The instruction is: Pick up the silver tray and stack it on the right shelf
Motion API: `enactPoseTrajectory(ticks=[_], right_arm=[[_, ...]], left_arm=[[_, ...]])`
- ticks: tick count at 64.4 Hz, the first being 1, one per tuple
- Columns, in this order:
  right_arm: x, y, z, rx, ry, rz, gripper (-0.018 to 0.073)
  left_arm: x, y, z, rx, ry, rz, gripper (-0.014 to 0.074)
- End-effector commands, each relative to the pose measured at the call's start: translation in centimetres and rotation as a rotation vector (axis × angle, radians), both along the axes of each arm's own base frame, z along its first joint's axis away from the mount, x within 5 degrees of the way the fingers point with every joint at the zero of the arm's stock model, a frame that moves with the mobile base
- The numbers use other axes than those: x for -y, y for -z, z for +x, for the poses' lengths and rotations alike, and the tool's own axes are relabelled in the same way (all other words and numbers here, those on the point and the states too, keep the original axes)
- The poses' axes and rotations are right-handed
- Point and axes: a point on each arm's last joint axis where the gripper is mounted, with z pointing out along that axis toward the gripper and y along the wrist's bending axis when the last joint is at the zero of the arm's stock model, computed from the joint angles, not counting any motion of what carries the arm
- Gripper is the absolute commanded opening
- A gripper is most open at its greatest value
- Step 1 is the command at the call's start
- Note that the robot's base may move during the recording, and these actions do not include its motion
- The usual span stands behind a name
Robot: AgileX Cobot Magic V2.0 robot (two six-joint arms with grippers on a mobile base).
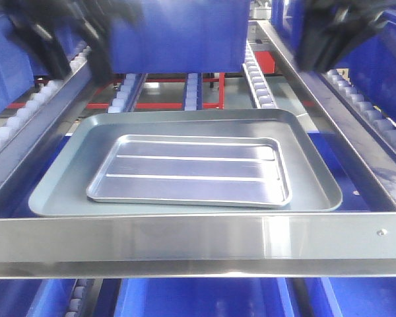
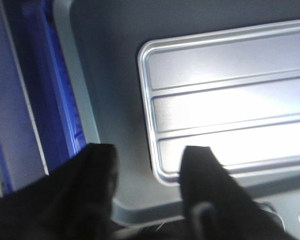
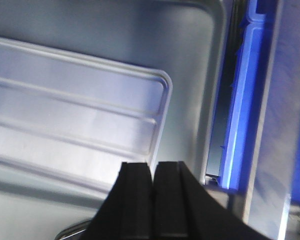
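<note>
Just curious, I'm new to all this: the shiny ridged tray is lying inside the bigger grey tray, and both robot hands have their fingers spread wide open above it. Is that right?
Not quite. The silver tray does lie inside the larger grey tray, but only the left gripper is spread open. The right wrist view shows the right gripper with its fingers pressed together, holding nothing.

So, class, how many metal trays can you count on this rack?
2. The small silver tray lies inside the larger grey tray, which sits on the shelf behind its front bar. None seem hidden.
</note>
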Motion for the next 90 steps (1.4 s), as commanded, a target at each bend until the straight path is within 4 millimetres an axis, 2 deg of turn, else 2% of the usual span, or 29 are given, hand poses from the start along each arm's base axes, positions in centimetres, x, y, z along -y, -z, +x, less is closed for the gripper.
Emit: enactPoseTrajectory(ticks=[1, 6, 9, 14, 19, 23, 33, 38, 42, 54, 70, 77, 90], right_arm=[[1.3, -2.1, -2.2, 0.106, -0.028, 0.003, 0.0058], [2.2, -1.3, -3.9, 0.122, -0.052, -0.018, 0.0057], [2.7, -0.7, -5.0, 0.135, -0.066, -0.028, 0.0057], [3.6, 0.6, -6.9, 0.151, -0.076, -0.026, 0.0057], [4.4, 1.9, -8.7, 0.182, -0.088, -0.01, 0.0057], [4.8, 2.6, -9.8, 0.214, -0.097, 0.007, 0.0057], [6.1, 4.0, -12.9, 0.3, -0.124, 0.045, 0.0057], [6.7, 3.9, -14.5, 0.356, -0.142, 0.053, 0.0057], [7.2, 3.3, -15.7, 0.41, -0.161, 0.052, 0.0057], [9.0, 0.9, -19.4, 0.62, -0.191, 0.11, 0.0057], [11.9, -1.0, -24.4, 0.891, -0.161, 0.233, 0.0057], [12.4, -1.2, -25.3, 0.937, -0.155, 0.253, 0.0057], [12.4, -1.2, -25.3, 0.938, -0.155, 0.254, 0.0057]], left_arm=[[-1.8, -3.5, -3.1, 0.146, 0.029, -0.078, 0.0016], [-3.2, -2.8, -5.4, 0.185, 0.045, -0.106, -0.0112], [-4.1, -2.5, -6.9, 0.215, 0.055, -0.131, -0.0085], [-5.2, -1.3, -8.7, 0.257, 0.074, -0.16, -0.0097], [-6.4, 0.8, -10.8, 0.294, 0.097, -0.191, -0.01], [-7.1, 2.6, -12.2, 0.316, 0.114, -0.211, -0.01], [-8.8, 4.9, -14.9, 0.354, 0.131, -0.243, -0.01], [-9.6, 4.6, -16.1, 0.392, 0.13, -0.264, -0.01], [-10.3, 3.5, -17.2, 0.452, 0.128, -0.297, -0.01], [-13.0, 0.8, -21.0, 0.654, 0.124, -0.414, -0.01], [-16.8, -0.7, -26.5, 0.895, 0.11, -0.552, -0.01], [-17.8, -0.7, -27.9, 0.956, 0.106, -0.588, -0.01], [-18.0, -0.7, -28.2, 0.968, 0.106, -0.601, -0.0101]])
